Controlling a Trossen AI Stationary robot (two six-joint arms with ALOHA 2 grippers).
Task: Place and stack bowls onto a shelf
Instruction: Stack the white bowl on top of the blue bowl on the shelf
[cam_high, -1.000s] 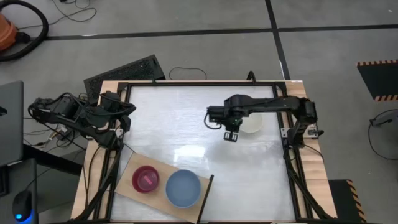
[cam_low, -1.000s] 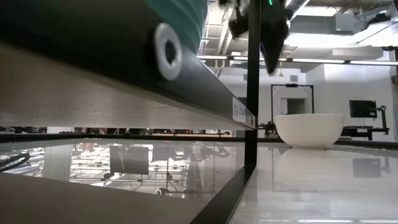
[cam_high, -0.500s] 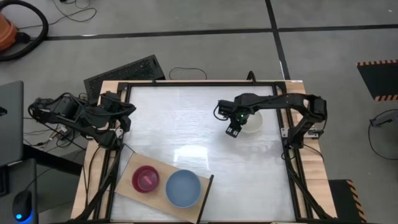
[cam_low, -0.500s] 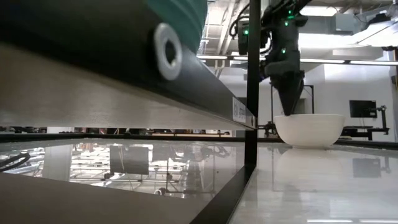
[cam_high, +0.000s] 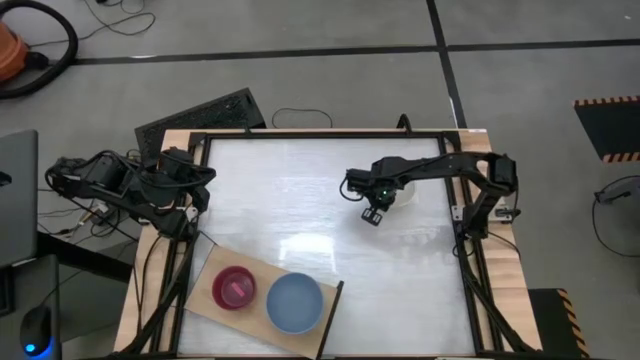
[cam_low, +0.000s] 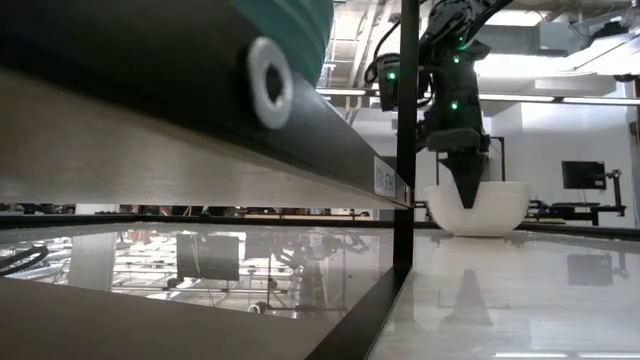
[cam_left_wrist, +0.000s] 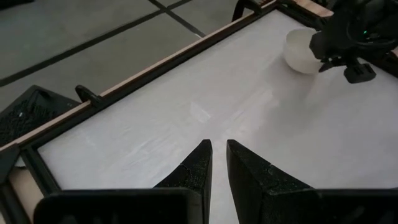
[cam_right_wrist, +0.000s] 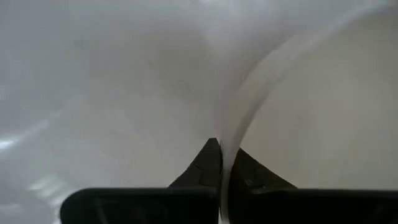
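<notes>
Cream bowl (cam_low: 478, 208) rim in right pincer (cam_low: 467, 196)

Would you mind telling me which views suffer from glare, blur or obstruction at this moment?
High view: soft glare patches on the white tabletop. Low view: a blurred dark frame bar fills the left, and the glossy top mirrors the room. Right wrist view: the cream bowl rim is soft and close between the right claw tips.
</notes>
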